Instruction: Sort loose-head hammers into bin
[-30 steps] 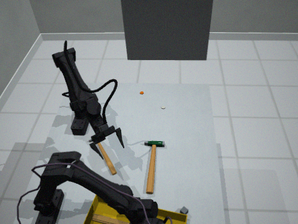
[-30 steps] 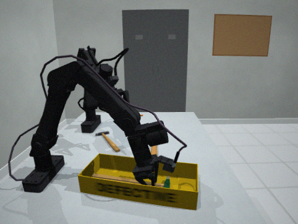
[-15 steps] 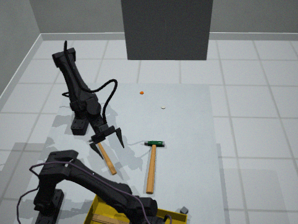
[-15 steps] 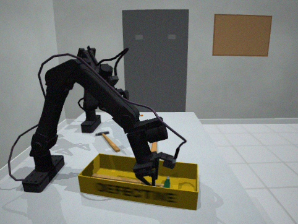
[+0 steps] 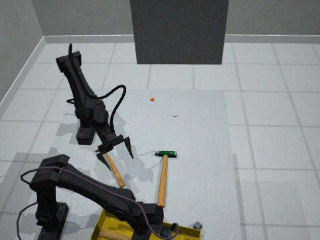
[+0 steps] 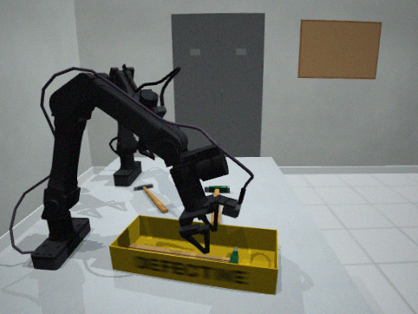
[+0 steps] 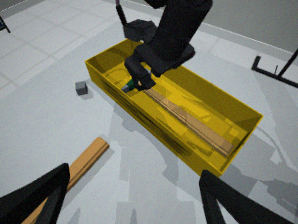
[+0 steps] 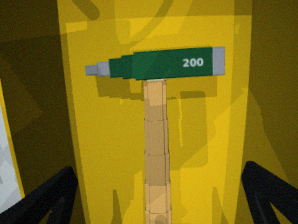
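1. Grey walls (image 5: 265, 16) (image 6: 130, 26) frame a pale tabletop (image 5: 202, 132) (image 6: 78, 291) (image 7: 40, 135) where one of three hammers is binned.
2. My right gripper (image 5: 172, 229) (image 6: 211, 240) (image 7: 152, 78) (image 8: 158, 172), spread wide and empty, hovers above the green-headed hammer (image 5: 114, 235) (image 6: 173, 252) (image 7: 190, 120) (image 8: 172, 64) lying inside the yellow bin (image 5: 184, 229) (image 6: 126, 260) (image 7: 220, 100) (image 8: 240, 100).
3. My left gripper (image 5: 121, 164) (image 6: 147, 153) (image 7: 136, 173), also open and empty, stands over the grey-headed hammer (image 5: 114, 170) (image 6: 154, 199).
4. Another green-headed mate (image 5: 162, 180) (image 6: 217, 189) (image 7: 87, 160) lies on the tabletop.
5. Release looks complete; withdrawing comes next. Whether either outside head is loose, I cannot tell.
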Tool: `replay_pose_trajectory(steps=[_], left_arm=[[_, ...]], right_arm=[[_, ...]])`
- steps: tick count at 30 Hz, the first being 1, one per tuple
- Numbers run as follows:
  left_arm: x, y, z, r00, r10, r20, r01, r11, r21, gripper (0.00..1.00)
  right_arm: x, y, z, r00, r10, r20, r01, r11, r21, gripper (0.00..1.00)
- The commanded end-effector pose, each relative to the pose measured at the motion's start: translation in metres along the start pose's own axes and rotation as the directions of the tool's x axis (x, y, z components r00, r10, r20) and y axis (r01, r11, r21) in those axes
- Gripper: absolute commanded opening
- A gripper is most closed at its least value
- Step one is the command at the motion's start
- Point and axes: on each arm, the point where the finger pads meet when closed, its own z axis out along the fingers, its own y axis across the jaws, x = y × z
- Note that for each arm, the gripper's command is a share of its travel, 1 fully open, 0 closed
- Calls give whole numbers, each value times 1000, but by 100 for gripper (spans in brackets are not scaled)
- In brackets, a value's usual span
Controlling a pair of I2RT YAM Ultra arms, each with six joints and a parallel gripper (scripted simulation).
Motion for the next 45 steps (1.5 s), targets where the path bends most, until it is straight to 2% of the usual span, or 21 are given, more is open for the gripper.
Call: replay_pose_trajectory(steps=[1,8,12,14,16,18,22,27,33,38,45], left_arm=[[-20,1,-8,998,0,60,0,1000,-7,100],[-20,1,-8,998,0,60,0,1000,-7,100],[-10,7,-7,1000,-5,7,5,1000,-15,100],[9,21,-5,997,-22,-72,19,999,-38,100],[42,50,-1,978,-70,-197,53,994,-92,100],[42,50,-1,978,-70,-197,53,994,-92,100],[92,113,-10,912,-204,-355,130,967,-221,100],[138,166,-30,816,-352,-458,203,917,-343,100],[172,203,-52,726,-470,-502,256,862,-437,100],[179,212,-57,708,-497,-502,268,847,-459,100],[174,218,-57,722,-495,-483,266,844,-466,100]], right_arm=[[-4,1,-20,1000,3,6,-3,1000,4,100],[4,2,-5,1000,2,-31,-1,1000,6,100],[-20,0,-21,995,-58,75,58,998,6,100],[-31,-2,-33,989,-74,127,74,997,1,100],[-43,-3,-47,979,-92,182,93,996,2,100],[-43,-3,-47,979,-92,182,93,996,2,100],[-56,-6,-65,965,-104,241,105,994,7,100],[-54,-7,-68,967,-92,237,94,996,6,100],[-54,-7,-68,967,-94,237,94,996,9,100],[-54,-7,-68,967,-94,237,94,996,9,100],[-54,-7,-68,967,-94,237,94,996,9,100]])
